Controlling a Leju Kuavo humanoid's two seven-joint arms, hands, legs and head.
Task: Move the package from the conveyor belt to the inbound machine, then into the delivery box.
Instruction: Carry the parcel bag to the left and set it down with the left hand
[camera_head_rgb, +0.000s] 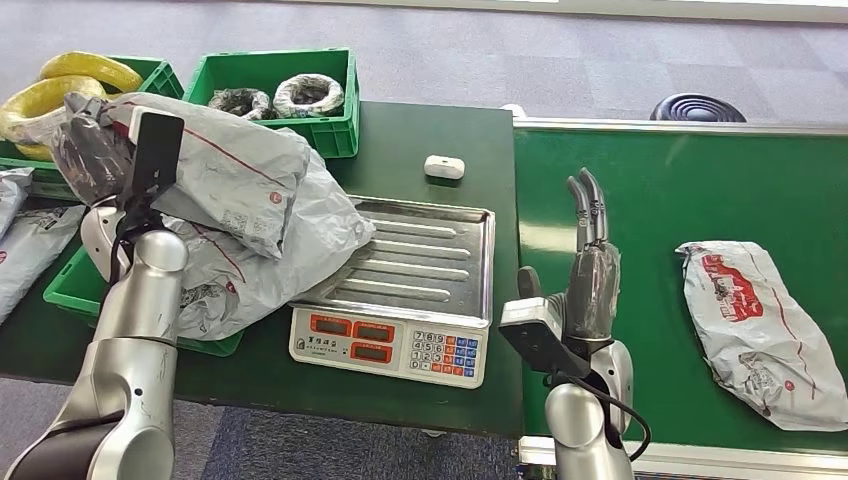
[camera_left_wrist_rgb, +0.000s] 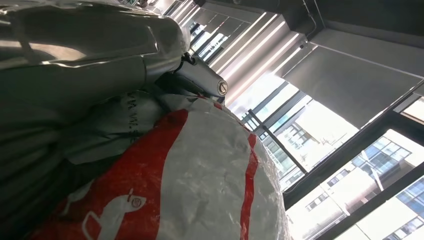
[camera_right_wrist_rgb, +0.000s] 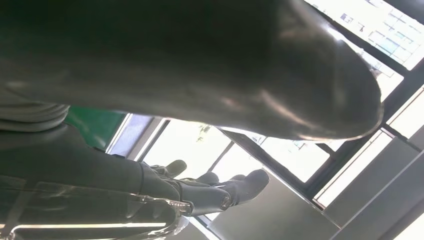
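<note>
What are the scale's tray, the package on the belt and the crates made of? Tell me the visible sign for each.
Tray: looks like bare metal, probably stainless steel, silvery with glare and pressed ribs.
Package: seems thin grey plastic film, glossy, creased, with red print.
Crates: likely moulded hard plastic, uniform green, matte, with ribbed walls.

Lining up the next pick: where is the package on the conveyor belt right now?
In the head view the package lies flat on the green conveyor belt, far right, beyond the raised right hand and apart from it.

silver arms (camera_head_rgb: 135, 330), dark grey hand (camera_head_rgb: 590, 270), black cable (camera_head_rgb: 610, 400)
</note>
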